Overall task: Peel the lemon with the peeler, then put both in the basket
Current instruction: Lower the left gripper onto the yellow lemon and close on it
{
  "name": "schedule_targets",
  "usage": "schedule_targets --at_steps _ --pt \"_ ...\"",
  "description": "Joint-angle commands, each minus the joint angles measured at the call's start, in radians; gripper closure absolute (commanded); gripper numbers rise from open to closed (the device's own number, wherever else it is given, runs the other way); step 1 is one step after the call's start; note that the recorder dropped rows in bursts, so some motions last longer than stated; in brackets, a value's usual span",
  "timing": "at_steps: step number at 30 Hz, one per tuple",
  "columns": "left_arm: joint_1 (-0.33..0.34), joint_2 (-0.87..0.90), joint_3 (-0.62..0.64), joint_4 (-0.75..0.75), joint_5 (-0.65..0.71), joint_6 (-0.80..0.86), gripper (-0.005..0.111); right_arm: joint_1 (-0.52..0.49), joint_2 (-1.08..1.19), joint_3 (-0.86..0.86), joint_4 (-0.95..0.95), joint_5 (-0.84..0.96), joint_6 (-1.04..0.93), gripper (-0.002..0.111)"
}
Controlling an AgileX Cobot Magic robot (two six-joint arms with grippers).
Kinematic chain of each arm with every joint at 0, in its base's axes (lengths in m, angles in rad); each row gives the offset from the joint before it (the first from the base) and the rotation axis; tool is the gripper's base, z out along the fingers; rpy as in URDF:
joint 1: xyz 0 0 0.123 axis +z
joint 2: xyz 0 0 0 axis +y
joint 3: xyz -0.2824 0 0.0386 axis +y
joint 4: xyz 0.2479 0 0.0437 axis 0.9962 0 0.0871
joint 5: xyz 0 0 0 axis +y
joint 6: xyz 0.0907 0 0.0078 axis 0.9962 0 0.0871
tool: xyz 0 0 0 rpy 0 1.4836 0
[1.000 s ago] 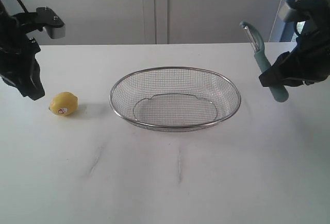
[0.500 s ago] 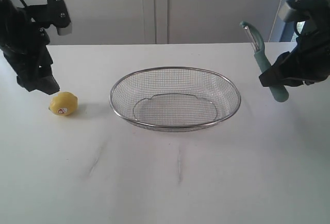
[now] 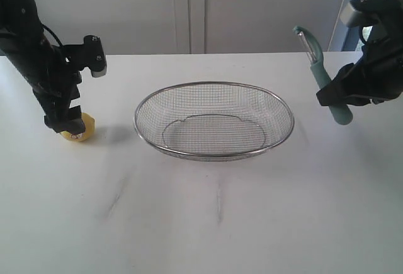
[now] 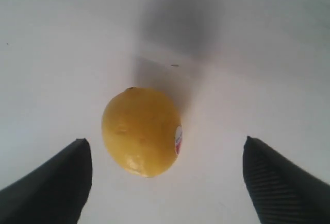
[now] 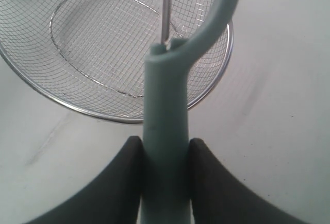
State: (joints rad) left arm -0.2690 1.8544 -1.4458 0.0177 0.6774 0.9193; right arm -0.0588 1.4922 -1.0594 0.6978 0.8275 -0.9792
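Observation:
The yellow lemon [image 3: 82,130] with its white-and-red sticker lies on the white table, left of the wire basket [image 3: 214,89], and is partly hidden by my left gripper [image 3: 63,123]. The left wrist view shows the lemon [image 4: 140,131] just ahead of the left gripper [image 4: 167,154], whose two dark fingers stand wide open on either side without touching it. At the right, above the table, my right gripper [image 3: 343,94] is shut on the teal handle of the peeler [image 3: 321,72], blade end up. In the right wrist view the peeler [image 5: 166,110] sits clamped between the fingers of the right gripper [image 5: 165,149].
The silver mesh basket [image 5: 216,82] fills the table's middle, with nothing in it. A pale wall and cabinet doors stand behind the table. White tabletop stretches in front of the basket.
My left arm has swung in from the far left and come down over the lemon, and its jaws have opened wide. The right arm and peeler have not moved.

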Motion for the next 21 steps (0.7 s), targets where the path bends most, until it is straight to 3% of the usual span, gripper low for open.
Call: schedule_targets --at_steps 1,21 --pt "0.018 0.037 0.002 0.001 -0.063 0.001 0.025 0.0 -0.009 0.003 0.012 -0.003 -0.01 0.108" --pt "0.027 0.19 0.002 0.017 -0.147 -0.002 0.025 0.0 -0.009 0.003 0.012 -0.005 -0.01 0.108"
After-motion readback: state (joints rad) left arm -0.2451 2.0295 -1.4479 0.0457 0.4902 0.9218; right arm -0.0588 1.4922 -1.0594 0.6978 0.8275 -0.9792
